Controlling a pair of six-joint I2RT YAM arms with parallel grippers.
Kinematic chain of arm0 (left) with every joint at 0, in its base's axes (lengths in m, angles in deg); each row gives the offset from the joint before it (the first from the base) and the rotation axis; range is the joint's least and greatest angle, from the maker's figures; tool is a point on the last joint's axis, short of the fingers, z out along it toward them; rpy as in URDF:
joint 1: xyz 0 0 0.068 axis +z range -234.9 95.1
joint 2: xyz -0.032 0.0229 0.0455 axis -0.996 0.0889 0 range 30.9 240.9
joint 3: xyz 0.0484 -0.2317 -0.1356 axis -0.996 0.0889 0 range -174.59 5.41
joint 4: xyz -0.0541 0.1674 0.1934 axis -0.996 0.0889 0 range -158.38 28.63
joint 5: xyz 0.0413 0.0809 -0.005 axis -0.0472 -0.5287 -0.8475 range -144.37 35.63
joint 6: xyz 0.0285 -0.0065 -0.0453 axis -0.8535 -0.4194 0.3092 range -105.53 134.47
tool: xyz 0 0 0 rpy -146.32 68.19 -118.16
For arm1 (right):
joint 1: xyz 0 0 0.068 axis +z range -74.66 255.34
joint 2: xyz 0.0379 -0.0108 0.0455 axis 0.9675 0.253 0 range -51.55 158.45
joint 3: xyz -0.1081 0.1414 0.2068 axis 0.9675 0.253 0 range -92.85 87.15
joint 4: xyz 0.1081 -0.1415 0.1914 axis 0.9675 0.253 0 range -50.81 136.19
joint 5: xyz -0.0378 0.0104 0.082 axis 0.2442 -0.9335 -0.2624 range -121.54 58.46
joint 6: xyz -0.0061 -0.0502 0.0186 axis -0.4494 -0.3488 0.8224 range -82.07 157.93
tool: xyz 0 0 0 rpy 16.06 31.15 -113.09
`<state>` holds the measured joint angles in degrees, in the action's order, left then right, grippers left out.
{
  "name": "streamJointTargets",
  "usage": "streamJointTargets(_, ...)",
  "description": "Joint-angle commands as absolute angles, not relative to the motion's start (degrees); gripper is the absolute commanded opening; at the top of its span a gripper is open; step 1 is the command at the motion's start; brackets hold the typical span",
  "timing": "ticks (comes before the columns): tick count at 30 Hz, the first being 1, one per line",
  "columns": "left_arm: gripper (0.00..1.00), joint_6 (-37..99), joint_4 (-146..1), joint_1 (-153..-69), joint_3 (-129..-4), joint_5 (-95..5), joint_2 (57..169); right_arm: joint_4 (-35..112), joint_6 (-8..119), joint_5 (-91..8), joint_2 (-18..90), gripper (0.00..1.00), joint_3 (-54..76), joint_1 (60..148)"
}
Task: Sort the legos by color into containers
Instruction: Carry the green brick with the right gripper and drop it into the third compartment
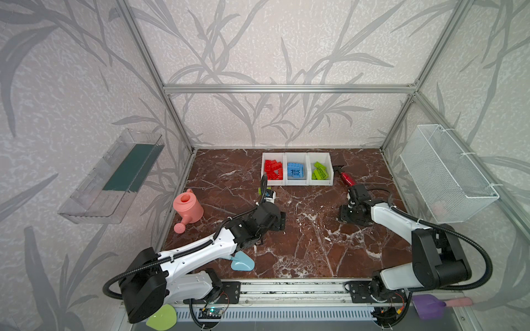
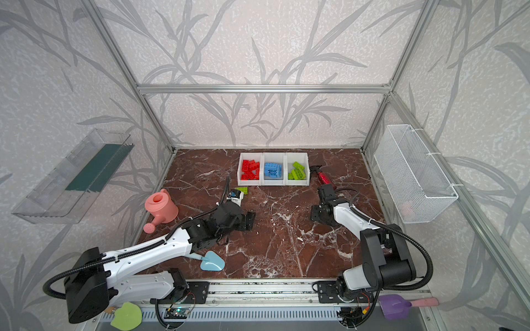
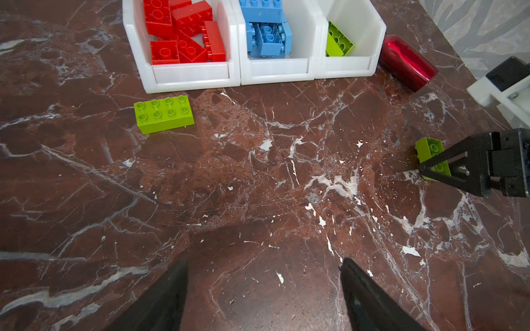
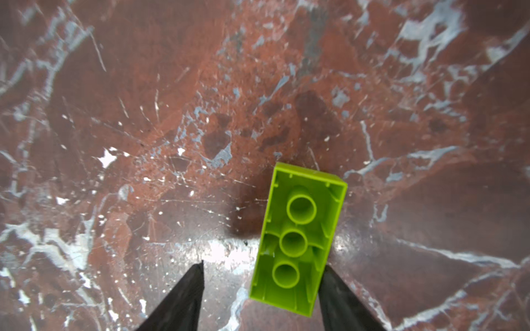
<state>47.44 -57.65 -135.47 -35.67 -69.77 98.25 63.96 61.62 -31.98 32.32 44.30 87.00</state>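
containers (image 1: pixel 298 182): rear centre | bottle (image 1: pixel 347 178): just right (of containers) | watering can (image 1: pixel 189 207): left edge

glossy plastic legos (image 3: pixel 164 114), polished marble-look table (image 3: pixel 258 186), shiny metallic bottle (image 3: pixel 407 66).

Open marble tabletop (image 1: pixel 309 238) stretches across the middle before the three white bins (image 1: pixel 298 182). A lime green brick (image 3: pixel 164 114) lies just before the left bin, a red bottle (image 1: pixel 347 178) beside the row's right end, a pink watering can (image 1: pixel 189 207) at the left edge.
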Motion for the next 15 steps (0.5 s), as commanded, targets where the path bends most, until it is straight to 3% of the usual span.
streamJointTargets(1,0.83,48.7,-57.4,-135.5,-34.7,-72.4,96.6,65.7,60.9,-31.0,33.4,0.59,42.9,87.1)
streamJointTargets(9,0.82,49.3,-56.9,-135.5,-33.7,-72.7,95.7,66.3,59.9,-30.8,35.8,0.41,41.8,87.3)
streamJointTargets(15,0.82,49.7,-55.4,-135.5,-32.2,-73.7,92.5,67.2,59.5,-29.6,34.5,0.33,41.4,88.3)
